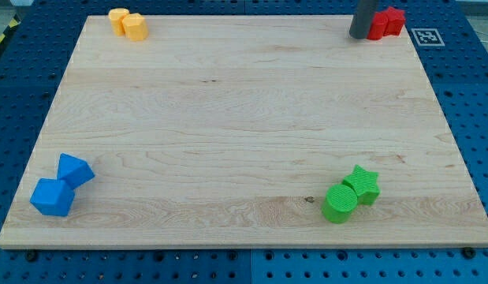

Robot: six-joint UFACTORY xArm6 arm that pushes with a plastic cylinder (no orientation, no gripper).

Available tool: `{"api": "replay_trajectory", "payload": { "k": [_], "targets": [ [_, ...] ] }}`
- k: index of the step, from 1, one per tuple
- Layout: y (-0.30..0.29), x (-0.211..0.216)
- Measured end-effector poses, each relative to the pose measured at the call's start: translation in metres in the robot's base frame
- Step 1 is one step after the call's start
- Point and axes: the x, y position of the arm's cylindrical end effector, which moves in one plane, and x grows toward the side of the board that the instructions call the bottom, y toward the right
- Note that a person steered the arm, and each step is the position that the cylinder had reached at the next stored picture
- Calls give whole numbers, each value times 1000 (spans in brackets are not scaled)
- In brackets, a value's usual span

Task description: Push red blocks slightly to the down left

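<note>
Two red blocks [388, 22] sit touching each other at the view's top right corner of the wooden board [244, 118]; their exact shapes are hard to make out. My tip [359, 36] is at the end of the dark rod, right against the left side of the red blocks and partly hiding them.
Two yellow blocks [128, 24] sit at the view's top left. A blue cube [52, 197] and a second blue block [74, 170] sit at the bottom left. A green cylinder [340, 203] and a green star [363, 184] sit at the bottom right.
</note>
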Motion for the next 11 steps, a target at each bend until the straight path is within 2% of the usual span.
{"api": "replay_trajectory", "payload": {
  "k": [2,3,6,8,9,10,11],
  "targets": [
    [-8,52],
    [4,55],
    [91,82],
    [110,82],
    [142,68],
    [143,34],
    [143,-23]
  ]
}}
